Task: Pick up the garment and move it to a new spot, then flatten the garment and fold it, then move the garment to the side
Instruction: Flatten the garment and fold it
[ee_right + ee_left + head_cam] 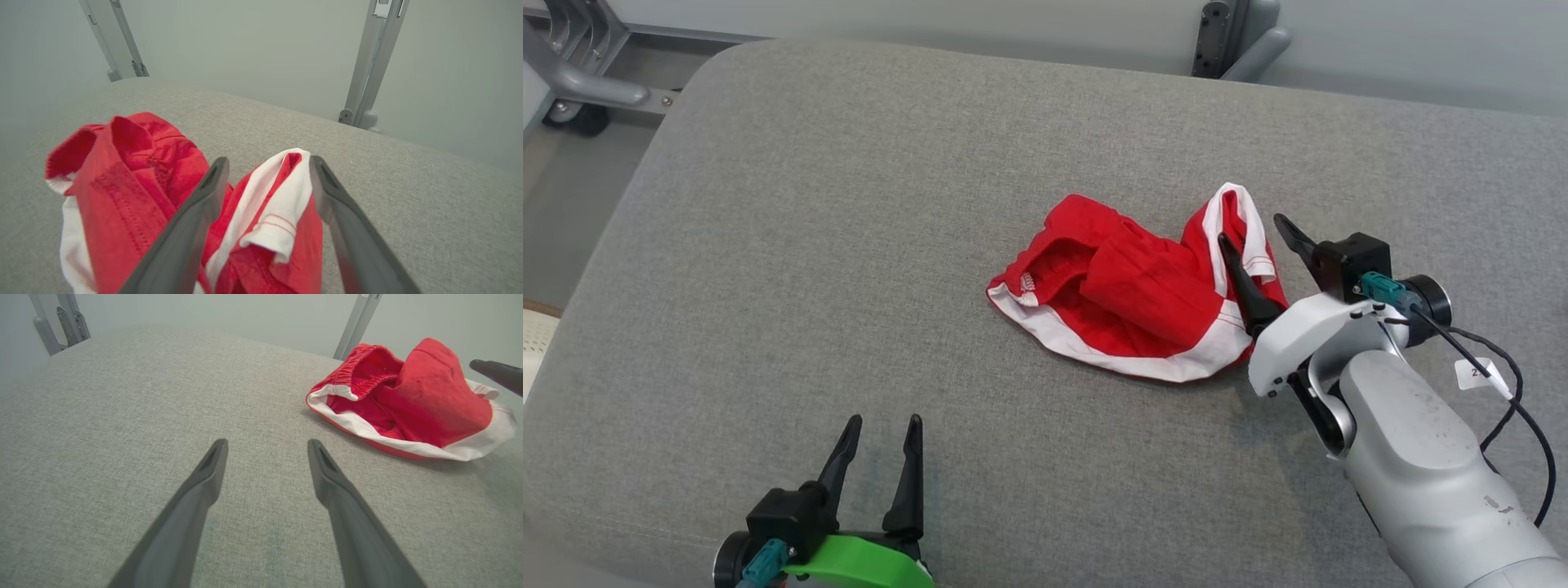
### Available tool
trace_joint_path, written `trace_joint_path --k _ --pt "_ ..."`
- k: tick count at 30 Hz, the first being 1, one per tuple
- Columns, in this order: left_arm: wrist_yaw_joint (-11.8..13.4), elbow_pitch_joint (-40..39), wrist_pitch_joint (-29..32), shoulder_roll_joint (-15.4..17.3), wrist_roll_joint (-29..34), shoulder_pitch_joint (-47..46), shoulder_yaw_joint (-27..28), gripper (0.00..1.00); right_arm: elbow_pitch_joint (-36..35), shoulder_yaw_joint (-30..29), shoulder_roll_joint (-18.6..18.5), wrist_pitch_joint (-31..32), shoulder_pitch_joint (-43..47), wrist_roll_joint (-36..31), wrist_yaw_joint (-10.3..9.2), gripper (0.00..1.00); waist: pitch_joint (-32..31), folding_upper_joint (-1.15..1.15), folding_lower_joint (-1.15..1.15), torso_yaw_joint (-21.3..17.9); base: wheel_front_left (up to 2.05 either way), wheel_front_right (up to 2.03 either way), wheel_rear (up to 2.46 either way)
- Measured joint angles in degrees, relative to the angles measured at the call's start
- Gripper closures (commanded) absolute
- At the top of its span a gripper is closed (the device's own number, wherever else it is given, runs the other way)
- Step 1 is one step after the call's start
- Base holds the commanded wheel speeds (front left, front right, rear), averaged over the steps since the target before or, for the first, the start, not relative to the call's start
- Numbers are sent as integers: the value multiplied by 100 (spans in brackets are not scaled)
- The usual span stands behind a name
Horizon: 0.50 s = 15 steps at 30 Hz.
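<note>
So, garment (1143, 286): crumpled, inner layers hidden.
Right gripper (1251, 229): fingers wide, straddling its 3 o'clock fold.
Left gripper (884, 420): wide, 7 o'clock.

I read the garment (1143, 302) as soft matt cloth with stitched hems. The pad (849, 245) beneath is coarse woven fabric, matt. The left gripper (884, 418) and right gripper (1251, 229) have smooth, matt, plastic-looking fingers. The right forearm shell (1421, 457) is smooth and scuffed.
</note>
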Motion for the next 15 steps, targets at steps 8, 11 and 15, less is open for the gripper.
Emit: trace_joint_path --k 8,11,15 --pt "18 2 0 -1 -51 -64 -73 0 352 -372 92 0 28 -197 0 30 114 0 0 -8 0 0 0" --pt "24 -13 0 -1 -76 -77 -91 0 430 -599 85 0 27 -322 0 65 142 0 0 -9 0 0 0" --pt "24 -18 0 -1 -96 -86 -101 0 513 -795 96 0 42 -435 0 100 162 0 0 -1 0 0 0"
